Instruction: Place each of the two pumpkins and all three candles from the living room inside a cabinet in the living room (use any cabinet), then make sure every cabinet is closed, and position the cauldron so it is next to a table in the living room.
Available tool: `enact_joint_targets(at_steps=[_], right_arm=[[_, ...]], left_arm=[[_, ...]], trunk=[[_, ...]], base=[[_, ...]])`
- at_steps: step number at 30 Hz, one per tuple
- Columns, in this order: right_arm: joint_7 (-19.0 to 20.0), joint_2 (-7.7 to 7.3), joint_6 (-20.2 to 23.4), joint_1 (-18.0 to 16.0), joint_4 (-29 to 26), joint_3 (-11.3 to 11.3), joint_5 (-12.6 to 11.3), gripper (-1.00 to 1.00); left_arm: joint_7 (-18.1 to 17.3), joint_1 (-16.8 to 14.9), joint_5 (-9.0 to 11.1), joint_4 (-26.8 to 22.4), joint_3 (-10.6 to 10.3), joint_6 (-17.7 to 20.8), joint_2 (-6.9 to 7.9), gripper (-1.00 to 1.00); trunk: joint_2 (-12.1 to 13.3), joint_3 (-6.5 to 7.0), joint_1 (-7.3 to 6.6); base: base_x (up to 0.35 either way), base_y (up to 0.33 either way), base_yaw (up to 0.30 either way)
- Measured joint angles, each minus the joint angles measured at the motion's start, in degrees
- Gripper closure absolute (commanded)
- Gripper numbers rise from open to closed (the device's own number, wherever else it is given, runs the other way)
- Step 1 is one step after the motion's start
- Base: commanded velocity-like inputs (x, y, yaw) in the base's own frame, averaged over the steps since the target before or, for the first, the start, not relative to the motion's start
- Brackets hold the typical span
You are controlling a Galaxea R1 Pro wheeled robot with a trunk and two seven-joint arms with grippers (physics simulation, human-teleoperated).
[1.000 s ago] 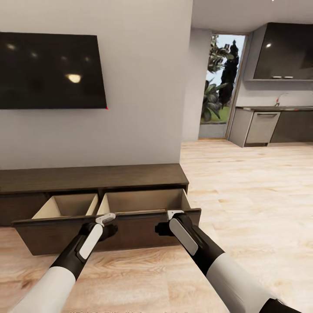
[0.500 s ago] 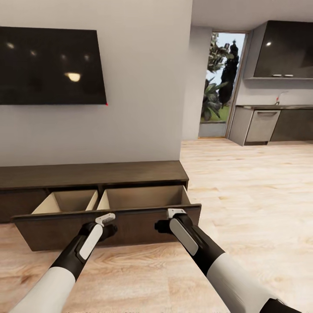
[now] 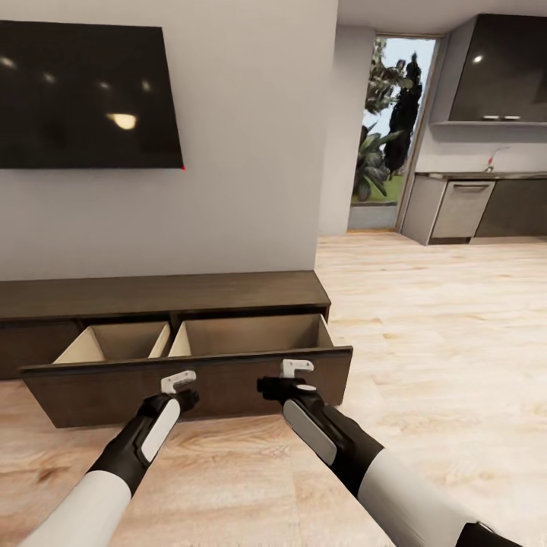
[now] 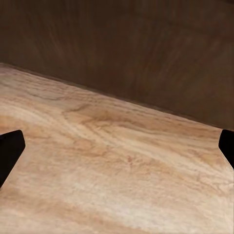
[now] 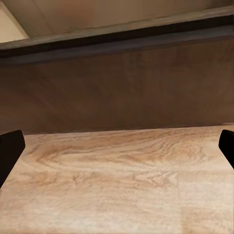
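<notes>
The cabinet (image 3: 152,295) is a long, low dark-brown unit against the wall. Its wide drawer (image 3: 228,380) is pulled out, and the two pale compartments (image 3: 251,334) look empty as far as I can see in. My left gripper (image 3: 181,386) hangs just in front of the drawer front, low over the floor. My right gripper (image 3: 282,380) is beside it, also at the drawer front. In the wrist views the left gripper (image 4: 117,151) and right gripper (image 5: 117,151) are open, with bare floor and the dark drawer front (image 5: 122,87) between the fingertips. The pumpkins, candles and cauldron are out of view.
A black television (image 3: 83,95) hangs on the wall above the cabinet. Light wooden floor (image 3: 441,342) stretches to the right toward a kitchen with grey cupboards (image 3: 463,209) and a glass door (image 3: 384,129) onto greenery.
The head view has shifted a little. Both grippers now sit lower against the drawer front, below its top edge, and the right one has moved slightly left. The drawer stays open.
</notes>
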Motion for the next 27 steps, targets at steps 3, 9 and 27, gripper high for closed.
enact_joint_targets(at_steps=[3,9,27], right_arm=[[-0.05,0.0,-0.89,0.03,0.1,0.3,-0.01,-1.0],[-0.09,0.14,-2.17,0.04,1.39,0.37,0.01,-1.0],[-0.11,0.07,-10.64,0.22,5.81,0.52,2.08,-1.0]], left_arm=[[-0.1,0.0,-0.54,0.74,-0.53,-3.11,-0.09,-1.0],[-0.11,0.0,-0.52,1.15,-3.17,-5.91,-0.12,-1.0],[0.0,0.0,-0.41,6.17,-7.21,-16.28,-0.17,-1.0]], trunk=[[-0.04,-0.67,0.08],[-0.12,-2.0,0.23],[-0.36,-5.99,0.7]], base=[[0.0,0.0,0.0],[0.0,0.0,0.0],[0.0,0.0,0.0]])
